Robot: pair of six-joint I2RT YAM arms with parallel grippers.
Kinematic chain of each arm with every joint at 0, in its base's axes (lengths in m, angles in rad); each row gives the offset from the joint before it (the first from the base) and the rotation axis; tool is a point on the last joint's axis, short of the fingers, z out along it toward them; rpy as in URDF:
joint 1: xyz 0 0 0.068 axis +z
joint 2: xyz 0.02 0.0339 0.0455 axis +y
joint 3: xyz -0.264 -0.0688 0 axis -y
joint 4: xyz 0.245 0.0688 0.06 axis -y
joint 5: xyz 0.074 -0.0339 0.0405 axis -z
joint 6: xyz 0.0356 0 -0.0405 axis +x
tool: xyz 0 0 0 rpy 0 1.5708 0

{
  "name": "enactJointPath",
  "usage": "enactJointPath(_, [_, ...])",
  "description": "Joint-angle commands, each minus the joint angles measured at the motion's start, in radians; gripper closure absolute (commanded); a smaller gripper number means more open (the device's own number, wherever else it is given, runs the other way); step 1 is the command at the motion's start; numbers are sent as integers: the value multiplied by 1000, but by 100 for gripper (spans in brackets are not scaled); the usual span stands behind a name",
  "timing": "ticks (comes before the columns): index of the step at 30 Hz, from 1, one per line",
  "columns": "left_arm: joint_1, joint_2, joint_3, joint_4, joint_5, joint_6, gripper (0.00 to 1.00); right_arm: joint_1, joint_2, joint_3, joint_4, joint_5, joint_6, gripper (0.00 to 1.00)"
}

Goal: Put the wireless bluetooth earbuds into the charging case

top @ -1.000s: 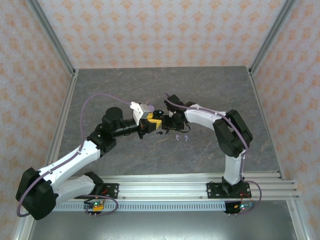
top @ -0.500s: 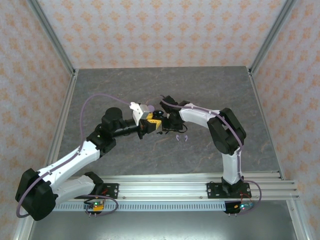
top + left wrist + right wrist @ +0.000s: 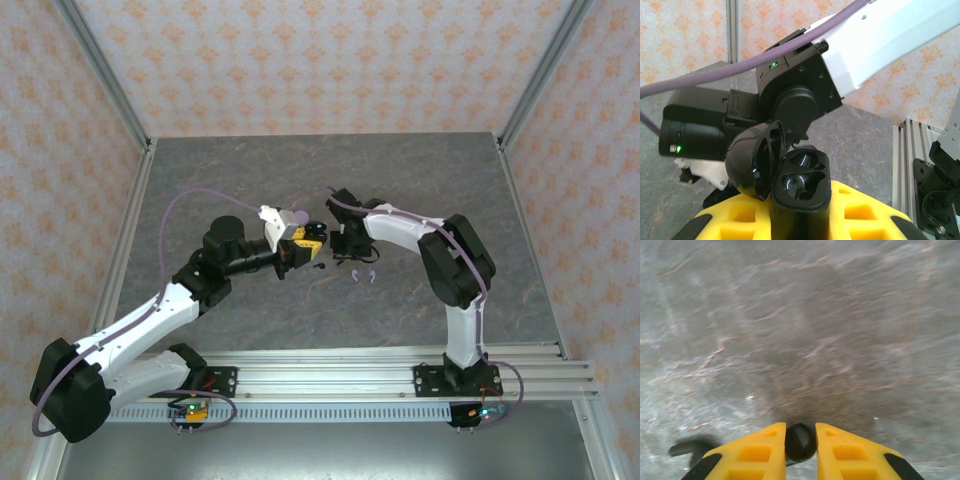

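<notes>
The charging case (image 3: 800,182) is black, glossy and rounded; it stands open and nearly upright, clamped at its lower body by the left gripper (image 3: 800,215); its lid (image 3: 757,155) swings out to the left on the hinge; the 2 moulded wells in the base are both empty; 1 black earbud (image 3: 800,442) sits pinched in the right gripper (image 3: 800,445), just above the table; 2 pale lavender-white earbuds (image 3: 357,274) lie close together on the table, near the right gripper.
</notes>
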Motion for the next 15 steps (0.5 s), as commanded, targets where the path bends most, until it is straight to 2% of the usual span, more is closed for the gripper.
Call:
enactJointPath(1, [-5, -23, -7, -6, -16, 15, 89, -62, -55, -22, -29, 12, -62, 81])
enactJointPath(8, [-5, -22, -9, -5, -15, 13, 89, -152, -40, 30, -130, -12, -249, 81])
enactJointPath(15, [-5, -15, -6, -4, -16, 14, 89, -162, 44, 128, -239, 30, -379, 80])
